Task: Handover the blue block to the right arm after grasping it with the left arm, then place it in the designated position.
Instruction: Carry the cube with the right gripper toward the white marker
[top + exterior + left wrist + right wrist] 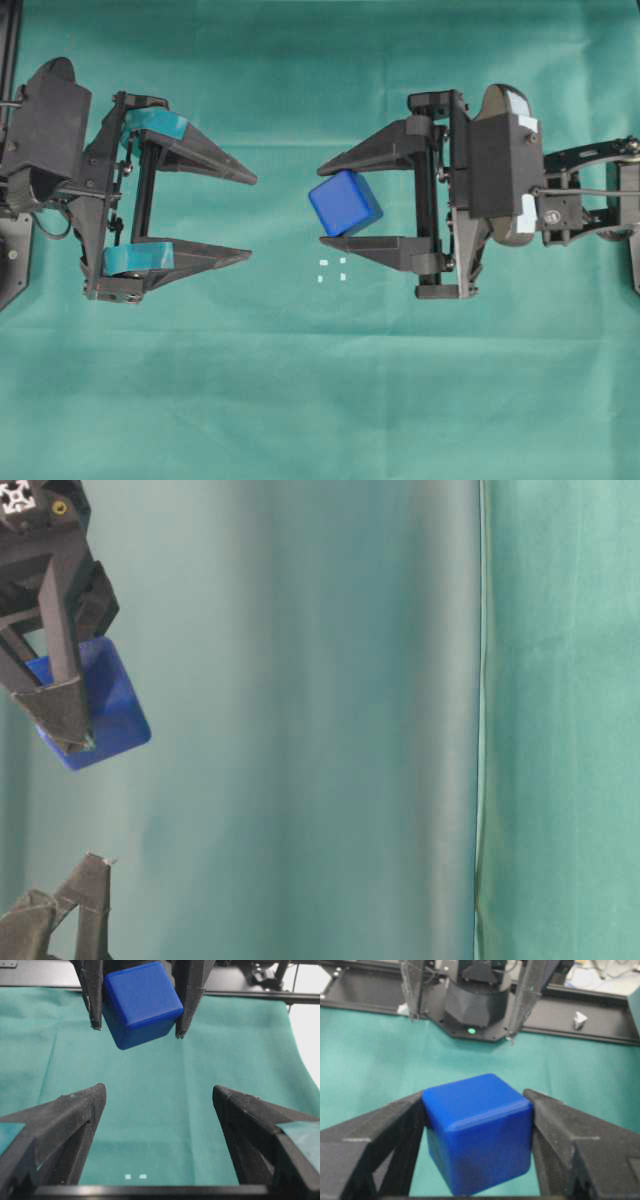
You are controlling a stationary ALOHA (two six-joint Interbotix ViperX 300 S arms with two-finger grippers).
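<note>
The right arm's gripper point(340, 200) clamps the blue block point(345, 203) above the green cloth point(320, 400). The left gripper point(250, 218) stands wide and empty. The white marks point(332, 270) lie just below-left of the block.

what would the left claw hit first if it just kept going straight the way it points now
Most likely the blue block, clamped in the right claw directly facing the open left claw. Bare green cloth lies between them; relative height is hard to judge.
</note>
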